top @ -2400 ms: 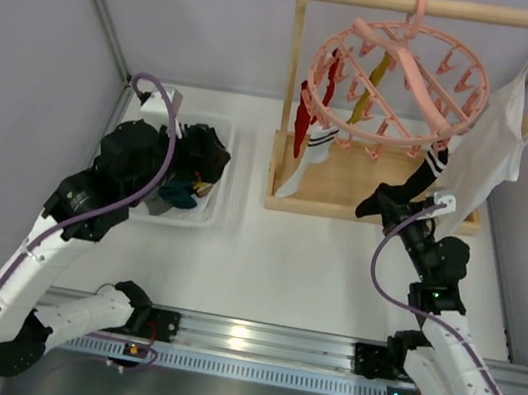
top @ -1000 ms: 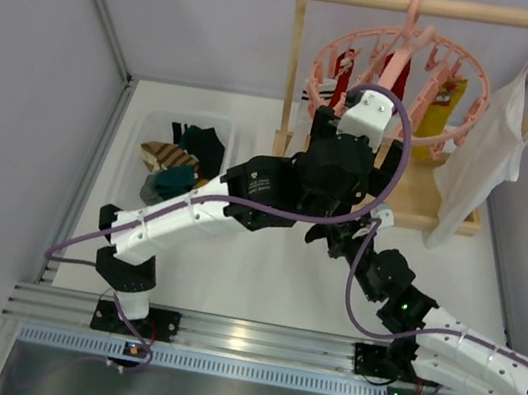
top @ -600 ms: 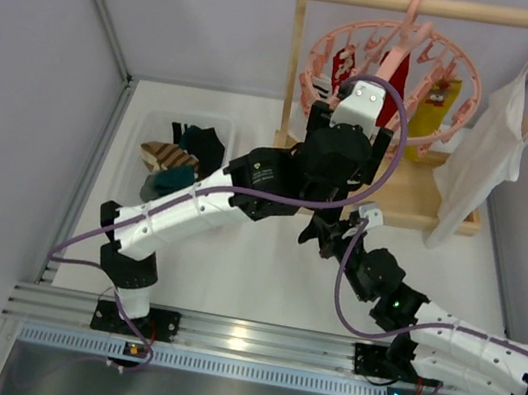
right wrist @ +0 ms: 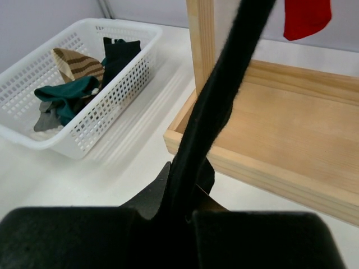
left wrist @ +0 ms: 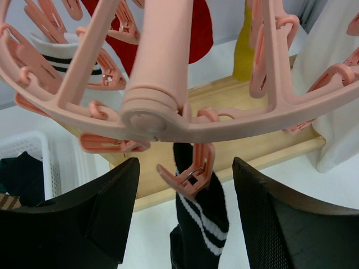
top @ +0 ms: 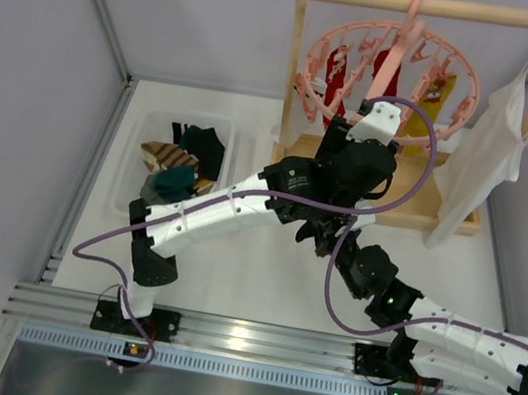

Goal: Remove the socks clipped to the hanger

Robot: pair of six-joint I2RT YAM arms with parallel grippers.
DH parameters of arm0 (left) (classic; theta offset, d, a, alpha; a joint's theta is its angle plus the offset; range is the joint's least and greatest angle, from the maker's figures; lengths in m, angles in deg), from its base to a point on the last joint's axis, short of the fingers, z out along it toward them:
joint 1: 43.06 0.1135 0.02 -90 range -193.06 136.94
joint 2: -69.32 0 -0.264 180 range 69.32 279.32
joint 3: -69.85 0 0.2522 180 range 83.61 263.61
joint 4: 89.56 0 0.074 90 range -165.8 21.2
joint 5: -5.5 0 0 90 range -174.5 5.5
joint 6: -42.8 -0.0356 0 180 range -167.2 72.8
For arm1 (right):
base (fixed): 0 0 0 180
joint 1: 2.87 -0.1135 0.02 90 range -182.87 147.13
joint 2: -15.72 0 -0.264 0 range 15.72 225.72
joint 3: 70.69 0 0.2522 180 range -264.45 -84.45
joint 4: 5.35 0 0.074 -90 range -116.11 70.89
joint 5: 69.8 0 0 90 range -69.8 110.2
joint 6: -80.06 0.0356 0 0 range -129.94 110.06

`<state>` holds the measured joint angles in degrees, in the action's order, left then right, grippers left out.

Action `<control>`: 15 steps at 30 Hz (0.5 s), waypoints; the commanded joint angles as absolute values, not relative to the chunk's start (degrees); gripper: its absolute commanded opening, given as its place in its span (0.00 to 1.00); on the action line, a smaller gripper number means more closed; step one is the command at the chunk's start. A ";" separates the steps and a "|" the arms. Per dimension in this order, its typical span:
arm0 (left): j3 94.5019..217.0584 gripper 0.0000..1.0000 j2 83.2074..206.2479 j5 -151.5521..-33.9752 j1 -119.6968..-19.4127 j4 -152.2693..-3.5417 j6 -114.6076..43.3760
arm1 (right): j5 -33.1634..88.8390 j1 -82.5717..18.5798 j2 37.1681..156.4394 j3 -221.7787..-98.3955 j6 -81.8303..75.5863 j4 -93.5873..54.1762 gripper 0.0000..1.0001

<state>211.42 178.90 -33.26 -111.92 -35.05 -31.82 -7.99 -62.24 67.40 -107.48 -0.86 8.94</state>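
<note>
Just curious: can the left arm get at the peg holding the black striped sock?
Probably yes: the left gripper hangs open around that peg, nothing between; the right gripper holds the sock.

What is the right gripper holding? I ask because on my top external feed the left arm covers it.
Observer: The right gripper is shut on a black sock, which runs taut up out of the right wrist view.
Operator: Is that sock free of the hanger?
Observer: No. In the left wrist view a pink clip peg on the hanger grips its top end, just above the white stripes.
Operator: And the left gripper?
Observer: The left gripper is open, straddling that peg without touching it.
</note>
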 commanded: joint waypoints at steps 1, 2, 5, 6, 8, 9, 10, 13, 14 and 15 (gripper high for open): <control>214.30 0.71 179.62 -30.98 -111.79 -36.43 -33.48 | -8.63 -63.60 68.37 -109.94 -1.59 12.35 0.00; 214.48 0.70 179.71 -31.06 -111.70 -36.51 -33.57 | -8.63 -63.60 68.46 -109.85 -1.67 12.62 0.00; 214.66 0.66 180.15 -31.15 -111.09 -36.43 -33.57 | -8.37 -63.78 68.63 -109.77 -1.85 13.06 0.00; 214.66 0.63 180.24 -31.15 -110.82 -36.43 -33.57 | -8.28 -63.78 68.63 -109.77 -1.94 13.23 0.00; 214.83 0.63 180.41 -31.15 -110.21 -36.43 -33.84 | -8.02 -63.86 68.98 -109.94 -2.29 12.97 0.00; 215.09 0.63 180.59 -31.24 -110.03 -36.43 -33.84 | -7.93 -63.95 69.07 -109.94 -2.29 13.06 0.00; 215.18 0.63 180.85 -31.07 -109.94 -36.43 -34.10 | -7.84 -64.04 69.42 -110.03 -2.46 13.14 0.00; 216.32 0.63 181.47 -30.80 -109.85 -36.51 -34.80 | -7.75 -64.04 70.12 -110.03 -2.64 13.32 0.00; 216.67 0.63 181.64 -30.71 -109.77 -36.43 -35.06 | -7.67 -64.04 70.13 -110.03 -2.64 13.50 0.00; 217.46 0.61 181.99 -30.63 -109.76 -36.51 -35.15 | -7.58 -64.04 70.39 -109.94 -2.82 13.50 0.00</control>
